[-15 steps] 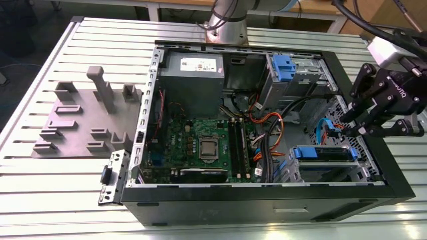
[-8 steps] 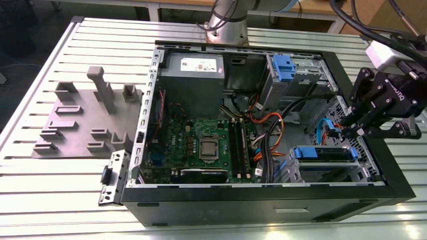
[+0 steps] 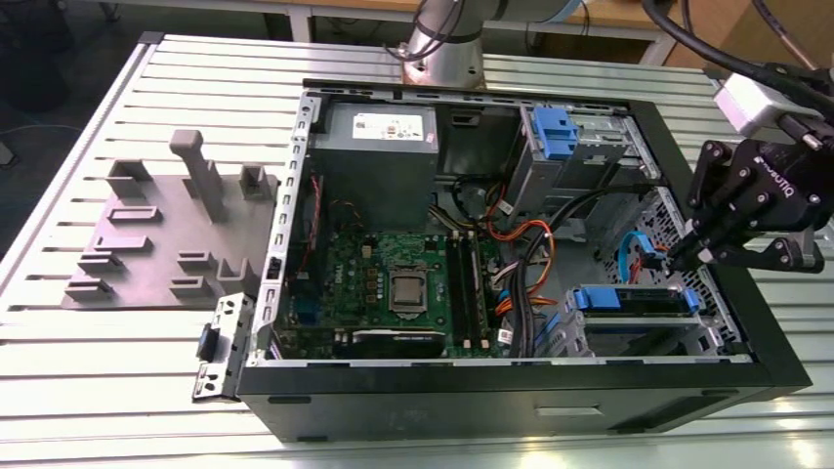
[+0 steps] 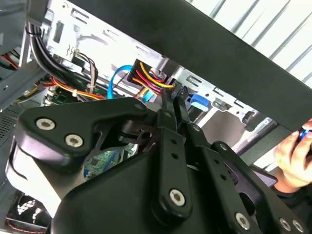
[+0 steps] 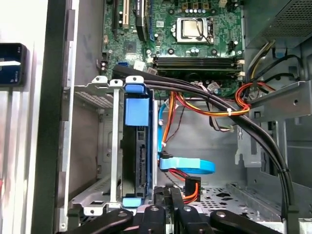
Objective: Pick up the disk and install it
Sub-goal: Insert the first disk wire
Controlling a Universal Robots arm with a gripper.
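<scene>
The disk [image 3: 635, 299] lies seated in the drive cage at the case's front corner, on the exterior view's right, its blue carrier facing up. In the first wrist view the disk [image 5: 134, 156] stands edge-on between the cage's metal rails, a blue tab at each end. My gripper [image 3: 679, 261] hangs just above and slightly behind that cage, fingers closed on a power cable connector. In the second wrist view my gripper [image 4: 174, 93] points at the orange and red power cables, with a blue carrier tab [image 4: 197, 101] just beyond it. The first wrist view has my gripper [image 5: 170, 194] near a blue data cable [image 5: 187, 165].
The open computer case [image 3: 521, 386] rests on a slatted metal table [image 3: 117, 391]. Inside are the motherboard [image 3: 404, 283], a grey power supply [image 3: 378, 137], black cable bundles [image 5: 214, 97] and a second blue bracket [image 3: 554, 132]. A grey fixture plate [image 3: 156, 244] lies left. A person's hand [image 4: 292, 156] is outside the case.
</scene>
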